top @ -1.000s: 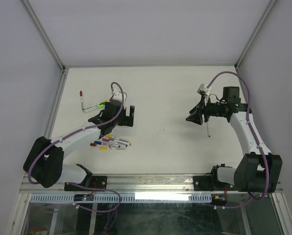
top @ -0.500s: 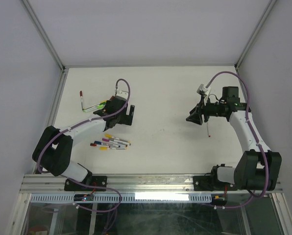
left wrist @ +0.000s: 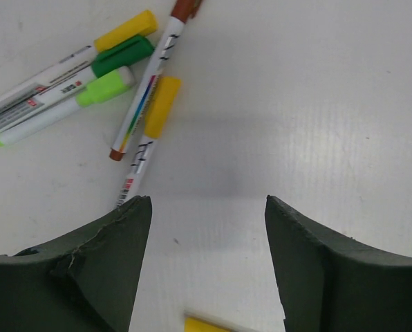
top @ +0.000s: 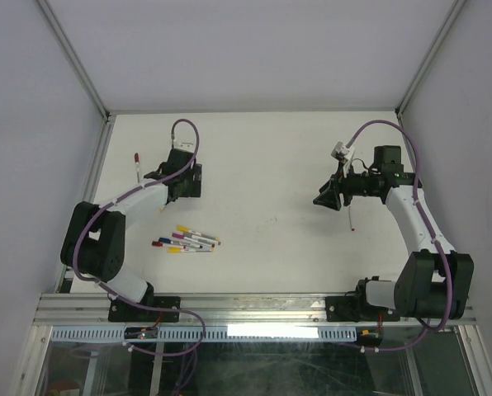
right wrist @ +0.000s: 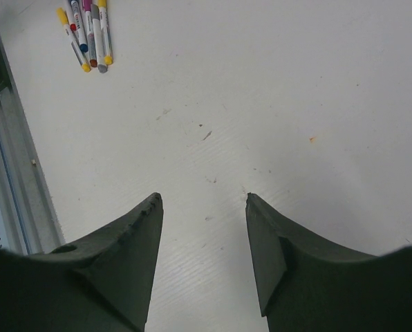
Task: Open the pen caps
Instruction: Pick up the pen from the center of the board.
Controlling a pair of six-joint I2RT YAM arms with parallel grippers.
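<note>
Left pincer (left wrist: 206, 204) is partly open, jaws well apart over bare counter (left wrist: 316, 104), gripping nothing and touching nothing I can see. It hangs low toward the far-left corner. Just ahead of its fingertips is a loose pile of pens (left wrist: 140, 117) with caps on: yellow cap (left wrist: 126, 31), dark green cap (left wrist: 122, 57), lime cap (left wrist: 106, 88), a maroon cap (left wrist: 185, 7) at the top edge of the wrist view, and a second yellow cap (left wrist: 162, 105) on a pen lying against the maroon-capped one. A yellow bit (left wrist: 207, 325) pokes in at the bottom edge between the fingers; can't tell what it is. Right pincer (right wrist: 202, 197) is also partly open and empty, over bare counter toward the right edge. A row of pens (top: 188, 241) lies side by side in the left half, nearer the near edge, well apart from both pincers. One red-ended pen (top: 137, 167) lies alone by the left edge.
</note>
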